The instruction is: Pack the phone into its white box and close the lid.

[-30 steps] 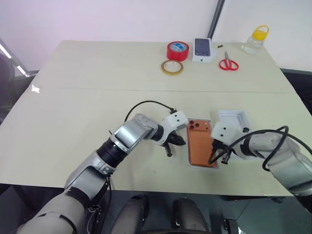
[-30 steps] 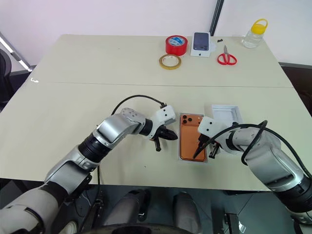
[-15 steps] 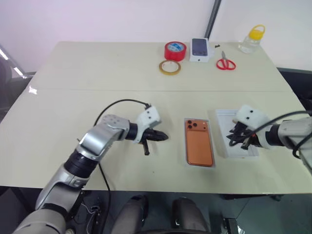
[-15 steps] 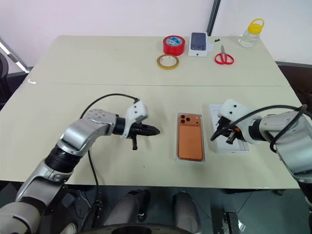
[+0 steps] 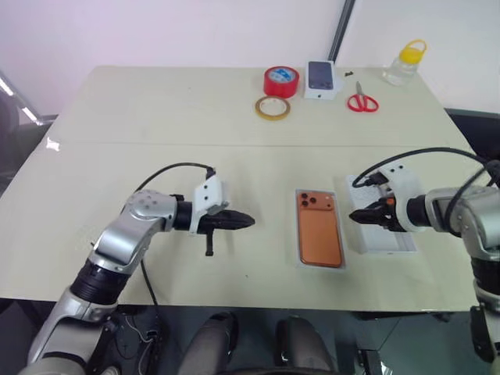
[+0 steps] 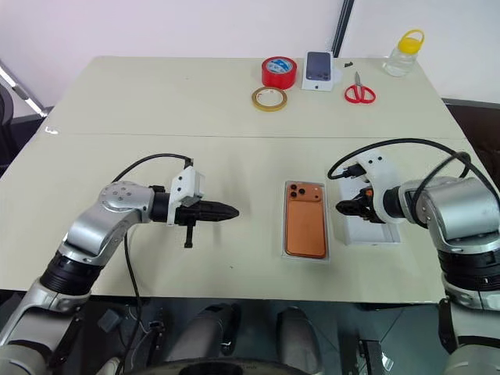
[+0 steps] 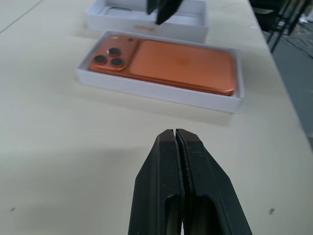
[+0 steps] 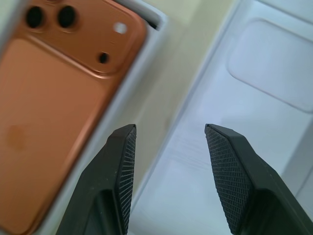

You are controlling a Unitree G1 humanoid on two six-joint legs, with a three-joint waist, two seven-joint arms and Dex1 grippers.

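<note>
Jaws of the right gripper (image 8: 168, 147) have parted over the lid (image 6: 367, 226), beside the phone (image 6: 305, 225) already boxed; left gripper (image 7: 177, 142) shut, empty, has withdrawn.

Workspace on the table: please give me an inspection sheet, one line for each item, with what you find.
Surface: beige table, a seam running across it.
Job's things: phone lies camera side up in the white box; lid lies open side up beside the box, not yet on it.
Clutter: far edge holds red tape roll, tan tape ring, small phone box, red scissors, yellow-capped jar.
Grippers: left end effector shut, empty, left of the box; right end effector open, over the lid's near edge.
Cables: black cable looped at each wrist.
Surroundings: white wall, dark pole behind.
</note>
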